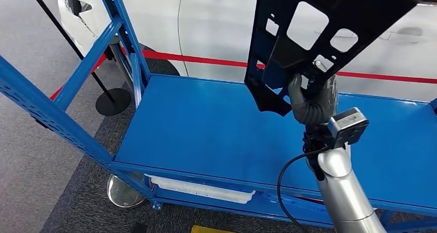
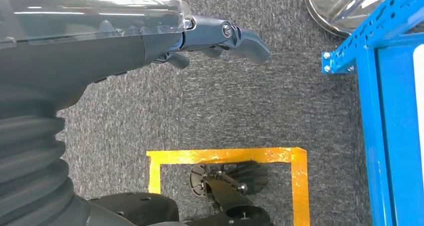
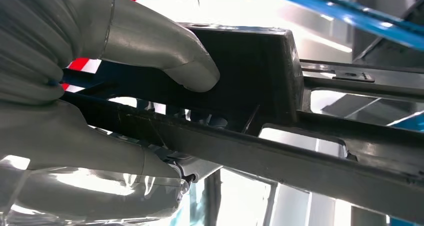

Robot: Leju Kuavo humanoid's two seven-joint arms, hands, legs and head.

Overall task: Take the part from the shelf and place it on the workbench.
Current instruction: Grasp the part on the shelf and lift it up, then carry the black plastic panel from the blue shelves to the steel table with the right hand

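Right hand (image 1: 309, 101) grasps the black part (image 1: 330, 24) by its lower edge, holding it upright above the blue shelf (image 1: 206, 130); carrying well likely means a firm grip without tilting.

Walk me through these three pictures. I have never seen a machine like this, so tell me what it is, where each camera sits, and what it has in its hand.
This is a wheeled humanoid robot with silver arms and many-fingered hands. The wide picture comes from a camera high on its body, looking forward and down. There its right hand grips a black part, a flat plastic panel with cut-out holes, held up above a blue shelf. Behind stand a white car and a red barrier tape.

The other two cameras sit at the wrists. The right wrist view shows the grey fingers clamped on the part close up. The left wrist view looks down at grey carpet and a yellow floor marking; the left hand hangs there holding nothing.
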